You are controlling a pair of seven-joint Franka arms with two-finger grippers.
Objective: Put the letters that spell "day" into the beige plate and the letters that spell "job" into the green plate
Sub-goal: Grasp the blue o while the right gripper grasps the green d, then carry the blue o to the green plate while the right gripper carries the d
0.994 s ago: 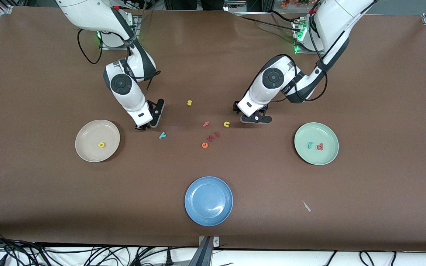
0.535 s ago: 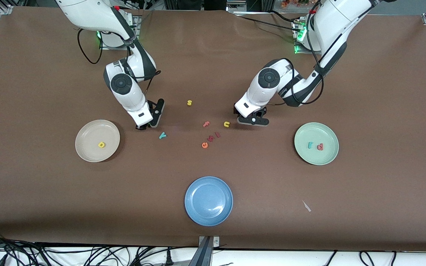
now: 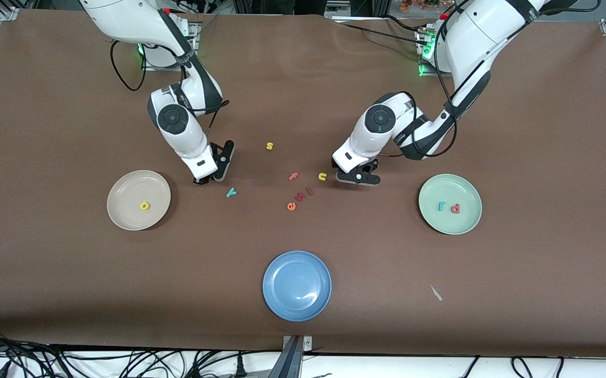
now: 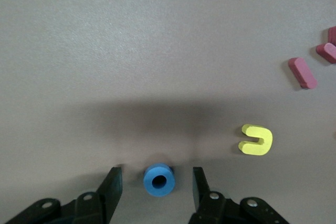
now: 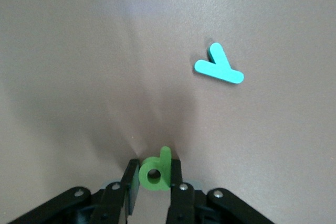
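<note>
My right gripper [image 5: 153, 178] [image 3: 204, 180] is down at the table between the beige plate [image 3: 124, 184] and the teal "y" [image 3: 231, 192] [image 5: 219, 65], shut on the green "d" [image 5: 155, 170]. The yellow "a" [image 3: 144, 206] lies in the beige plate. My left gripper [image 4: 157, 183] [image 3: 354, 178] is low beside the yellow "u" [image 3: 322, 177] [image 4: 256, 140]. Its jaws stand open on either side of the blue "o" [image 4: 159, 180], with gaps on both sides. The green plate [image 3: 450, 181] holds the teal "j" [image 3: 441, 206] and red "b" [image 3: 455, 209].
A yellow "s" [image 3: 269, 146], a pink "f" [image 3: 293, 176], an orange "e" [image 3: 291, 206] and two small red letters [image 3: 304, 194] lie mid-table. A blue plate [image 3: 296, 257] sits nearest the front camera. A white scrap [image 3: 436, 293] lies toward the left arm's end.
The right gripper's fingers have closed on the "d" without the arm shifting. The left gripper has moved a little toward the yellow "u" and lower, its jaws narrowing around the "o".
</note>
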